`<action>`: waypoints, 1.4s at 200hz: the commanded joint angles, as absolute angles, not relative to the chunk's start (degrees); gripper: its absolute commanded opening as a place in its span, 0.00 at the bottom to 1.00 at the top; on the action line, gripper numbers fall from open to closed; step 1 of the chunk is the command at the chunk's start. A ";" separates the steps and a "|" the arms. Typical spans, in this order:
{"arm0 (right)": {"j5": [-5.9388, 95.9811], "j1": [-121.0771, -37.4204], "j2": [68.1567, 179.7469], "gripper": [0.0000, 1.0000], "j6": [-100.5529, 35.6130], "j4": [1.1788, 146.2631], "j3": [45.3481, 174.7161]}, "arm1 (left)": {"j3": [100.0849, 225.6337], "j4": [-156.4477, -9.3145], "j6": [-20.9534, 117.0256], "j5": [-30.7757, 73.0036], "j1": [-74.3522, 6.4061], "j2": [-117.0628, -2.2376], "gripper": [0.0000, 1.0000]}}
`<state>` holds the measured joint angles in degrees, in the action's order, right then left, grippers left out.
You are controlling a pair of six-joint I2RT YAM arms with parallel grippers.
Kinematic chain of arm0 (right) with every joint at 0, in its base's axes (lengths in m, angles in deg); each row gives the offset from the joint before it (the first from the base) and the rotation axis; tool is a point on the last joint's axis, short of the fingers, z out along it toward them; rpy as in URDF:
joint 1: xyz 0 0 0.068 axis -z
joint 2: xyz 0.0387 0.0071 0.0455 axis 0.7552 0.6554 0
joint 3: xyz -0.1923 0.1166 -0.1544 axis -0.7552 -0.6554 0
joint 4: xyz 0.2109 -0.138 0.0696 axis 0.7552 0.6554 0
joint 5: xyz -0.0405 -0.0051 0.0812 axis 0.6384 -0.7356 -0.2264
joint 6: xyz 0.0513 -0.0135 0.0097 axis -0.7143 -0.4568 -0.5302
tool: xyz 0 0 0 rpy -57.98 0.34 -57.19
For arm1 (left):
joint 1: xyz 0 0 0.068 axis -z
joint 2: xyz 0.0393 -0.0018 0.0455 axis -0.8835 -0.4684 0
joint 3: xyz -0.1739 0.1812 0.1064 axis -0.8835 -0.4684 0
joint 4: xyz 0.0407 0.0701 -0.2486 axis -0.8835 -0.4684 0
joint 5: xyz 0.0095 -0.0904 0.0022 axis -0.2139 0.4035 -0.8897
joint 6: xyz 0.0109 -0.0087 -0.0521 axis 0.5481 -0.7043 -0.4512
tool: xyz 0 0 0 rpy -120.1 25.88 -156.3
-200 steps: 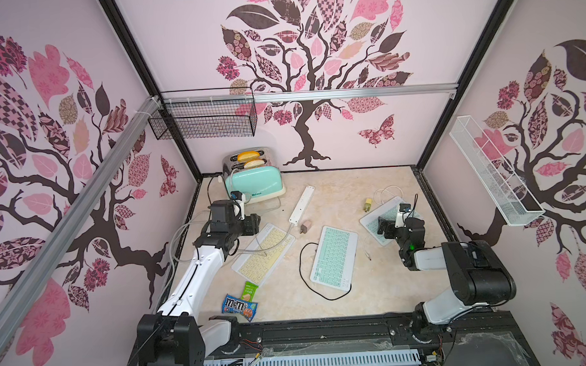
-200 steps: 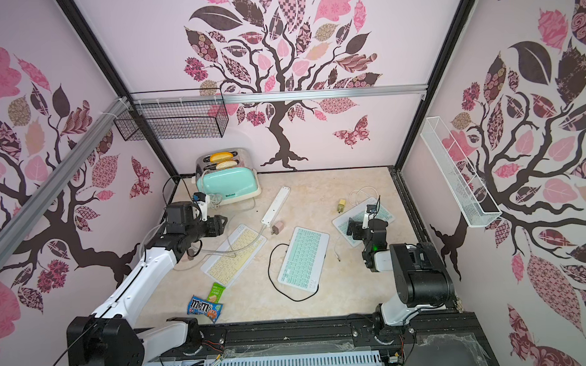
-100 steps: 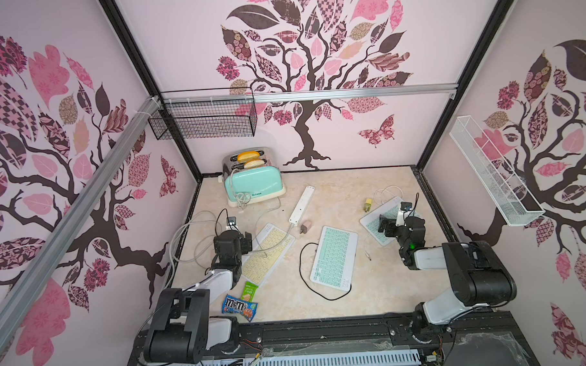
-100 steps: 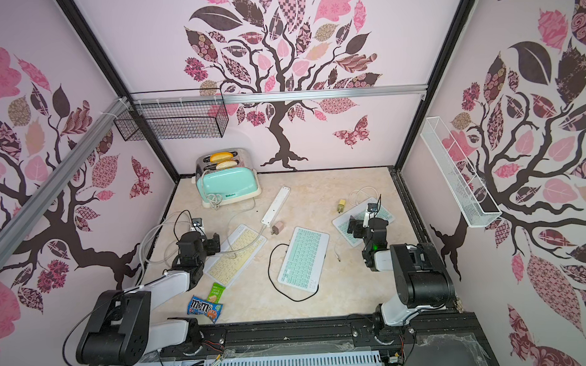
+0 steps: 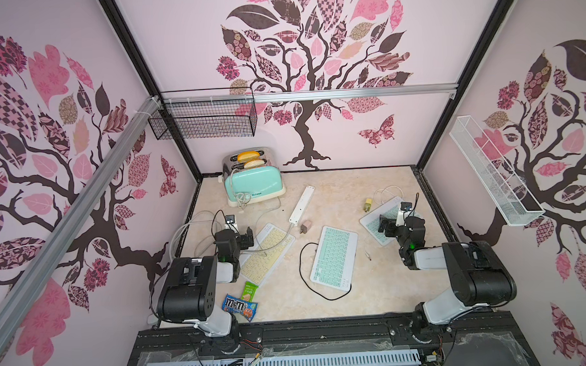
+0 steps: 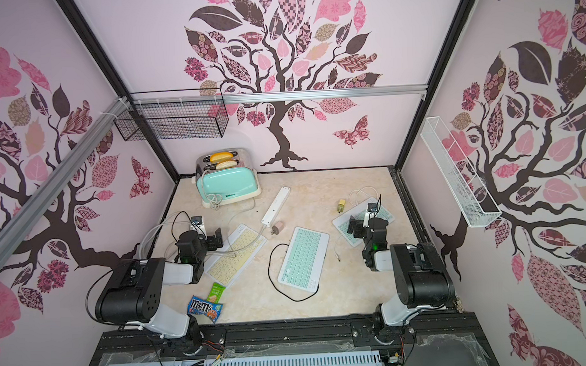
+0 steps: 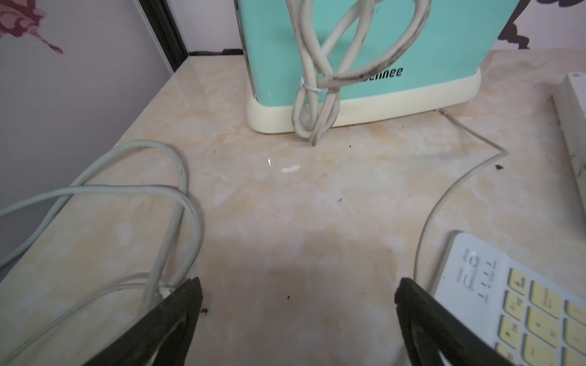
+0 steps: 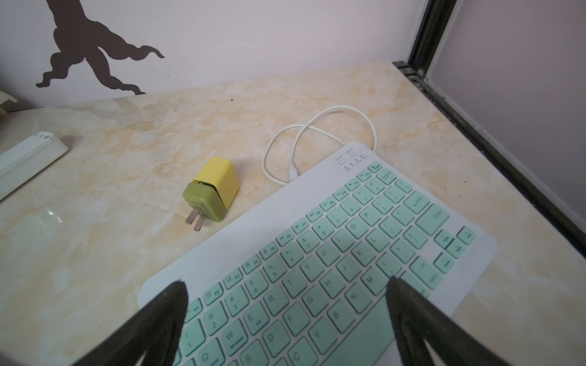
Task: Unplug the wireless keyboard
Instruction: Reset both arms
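Three wireless keyboards lie on the table. The yellow-keyed one [image 5: 265,253] is at the left, with a thin white cable [image 7: 444,196] running from its corner toward the toaster. My left gripper [image 7: 296,285] hovers open and empty over bare table beside it. A mint keyboard [image 5: 334,257] in the middle has a black cable [image 5: 303,267] looping from its near end. My right gripper [image 8: 287,285] stands open and empty above a second mint keyboard [image 8: 333,253]. A looped white cable [image 8: 317,126] ends at that keyboard's back edge; I cannot tell whether it is plugged in.
A mint toaster [image 5: 253,183] with a bundled cord stands at the back left. A white power strip [image 5: 301,203] lies mid-table, its thick cord crossing the yellow keyboard. A yellow charger [image 8: 212,193], a pinkish charger [image 5: 306,227] and snack packets [image 5: 240,304] lie loose.
My left arm has drawn back from near the toaster and folded down beside the yellow keyboard, its jaws opening wider. The right arm has not moved.
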<state>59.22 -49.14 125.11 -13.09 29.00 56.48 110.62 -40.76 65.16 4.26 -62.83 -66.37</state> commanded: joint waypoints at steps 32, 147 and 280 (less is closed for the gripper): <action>59.88 -49.44 124.35 0.99 -12.82 28.70 57.89 | 112.36 -37.45 63.45 7.39 -64.52 -65.69 0.98; 60.77 -49.81 124.39 1.00 -12.88 28.80 57.89 | 112.43 -37.98 63.34 7.22 -64.53 -65.52 0.98; 60.77 -49.80 124.42 0.99 -12.79 28.73 57.89 | 112.42 -38.05 63.37 7.31 -64.53 -65.53 0.98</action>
<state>60.16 -49.30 125.11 -13.06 29.18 56.48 111.84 -38.57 63.69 6.84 -64.38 -66.22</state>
